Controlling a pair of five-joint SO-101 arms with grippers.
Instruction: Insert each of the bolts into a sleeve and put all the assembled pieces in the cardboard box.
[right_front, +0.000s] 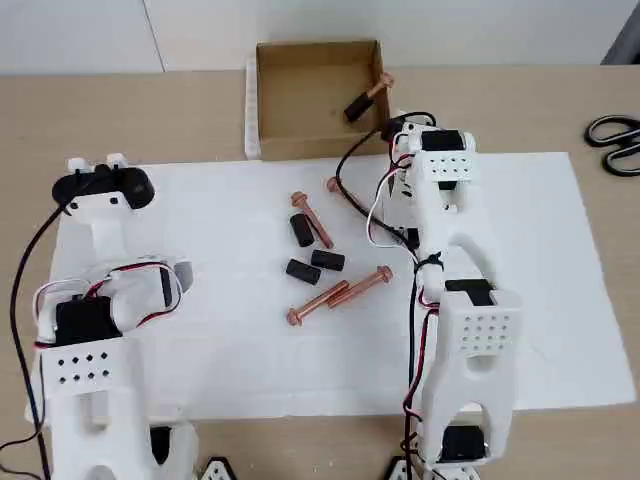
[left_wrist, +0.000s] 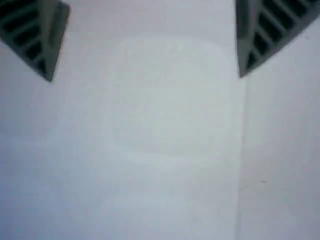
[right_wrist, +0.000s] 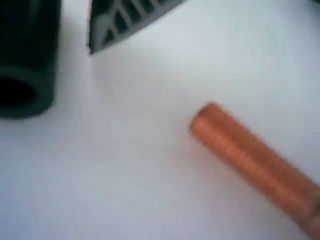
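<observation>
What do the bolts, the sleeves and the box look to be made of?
The bolts look like copper-coloured metal, with a dull sheen and faint ridges along the shaft. The sleeves are matte black, likely plastic or rubber, with no shine. The cardboard box is plain brown card with flat folded walls.

Light is bright and even, falling from above; the white sheet (right_front: 230, 360) glows without hard glare. Under the left gripper (left_wrist: 145, 76) the sheet is a pale wash with a faint grey gradient, and its spread fingers (left_wrist: 35, 35) are dark silhouettes. Beside the right gripper (right_front: 398, 190) the copper bolt (right_wrist: 250, 155) carries a soft sheen and drops a thin, diffuse shadow. The sleeve (right_wrist: 25, 65) is black in its bore. Beyond that gripper, the cardboard box (right_front: 300, 100) is shaded along its inner walls.
</observation>
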